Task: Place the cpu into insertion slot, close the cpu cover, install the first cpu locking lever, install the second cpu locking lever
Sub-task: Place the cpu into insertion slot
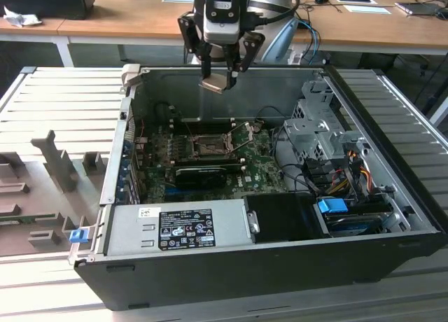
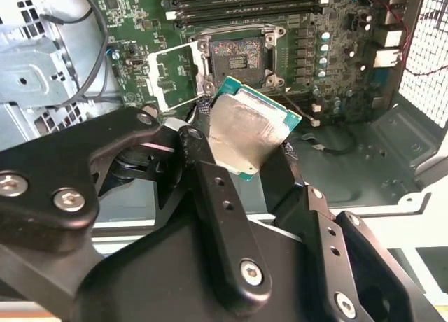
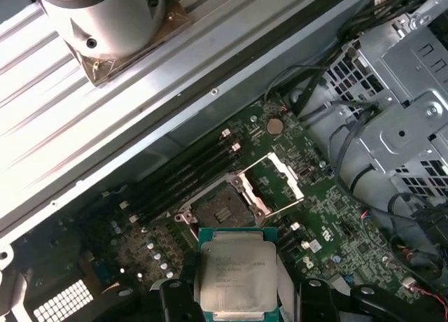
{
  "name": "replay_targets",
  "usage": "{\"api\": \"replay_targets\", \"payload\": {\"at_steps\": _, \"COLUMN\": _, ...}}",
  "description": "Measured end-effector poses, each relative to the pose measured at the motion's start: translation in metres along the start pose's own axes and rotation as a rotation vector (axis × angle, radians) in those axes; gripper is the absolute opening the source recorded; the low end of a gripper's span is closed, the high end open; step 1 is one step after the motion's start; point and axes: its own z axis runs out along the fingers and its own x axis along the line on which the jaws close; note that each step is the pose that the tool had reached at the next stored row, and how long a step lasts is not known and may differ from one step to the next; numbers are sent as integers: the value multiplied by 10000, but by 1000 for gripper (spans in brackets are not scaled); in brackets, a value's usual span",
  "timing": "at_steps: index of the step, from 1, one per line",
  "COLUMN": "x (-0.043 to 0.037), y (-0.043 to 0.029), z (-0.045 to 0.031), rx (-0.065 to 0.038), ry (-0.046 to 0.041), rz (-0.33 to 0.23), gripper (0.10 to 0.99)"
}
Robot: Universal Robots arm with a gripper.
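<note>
My gripper (image 1: 218,73) hangs above the open computer case, shut on the cpu (image 1: 215,82), which sits tilted between its fingers. Both wrist views show the silvery-topped, green-edged cpu (image 2: 252,129) (image 3: 236,269) gripped by the black fingers (image 2: 210,189) (image 3: 175,294). Below it on the green motherboard lies the insertion slot (image 1: 210,145) (image 2: 236,54) (image 3: 218,208), dark and uncovered. The cpu cover (image 1: 241,136) (image 2: 171,77) (image 3: 276,182) is swung open beside the slot. The cpu is well above the slot and touches nothing else.
Long black memory slots (image 2: 245,3) run beside the socket, and a black card (image 1: 203,173) lies in front of it. A grey power supply (image 1: 175,227) and a drive cage (image 1: 315,126) with cables crowd the case. A grey fixture tray (image 1: 42,182) sits at the exterior view's left.
</note>
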Motion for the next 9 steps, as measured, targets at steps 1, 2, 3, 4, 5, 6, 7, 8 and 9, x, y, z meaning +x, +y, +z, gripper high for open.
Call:
{"api": "replay_targets", "payload": {"at_steps": 1, "x": 0, "y": 0, "z": 0, "rx": -2, "ry": -8, "rz": 100, "gripper": 529}}
{"api": "replay_targets", "payload": {"at_steps": 2, "x": 0, "y": 0, "z": 1, "rx": -4, "ry": -16, "rz": 189, "gripper": 529}}
{"api": "replay_targets", "payload": {"at_steps": 3, "x": 0, "y": 0, "z": 1, "rx": -5, "ry": -27, "rz": 306, "gripper": 529}}
{"api": "replay_targets", "payload": {"at_steps": 4, "x": 0, "y": 0, "z": 1, "rx": -7, "ry": -35, "rz": 394, "gripper": 529}}
{"api": "replay_targets", "payload": {"at_steps": 5, "x": 0, "y": 0, "z": 2, "rx": -9, "ry": -44, "rz": 495, "gripper": 529}}
{"api": "replay_targets", "payload": {"at_steps": 6, "x": 0, "y": 0, "z": 2, "rx": -11, "ry": -51, "rz": 567, "gripper": 529}}
{"api": "replay_targets", "payload": {"at_steps": 7, "x": 0, "y": 0, "z": 2, "rx": -13, "ry": -59, "rz": 660, "gripper": 529}}
{"api": "replay_targets", "payload": {"at_steps": 8, "x": 0, "y": 0, "z": 3, "rx": -14, "ry": -65, "rz": 737, "gripper": 529}}
{"api": "replay_targets", "payload": {"at_steps": 9, "x": 0, "y": 0, "z": 3, "rx": -16, "ry": -76, "rz": 853, "gripper": 529}}
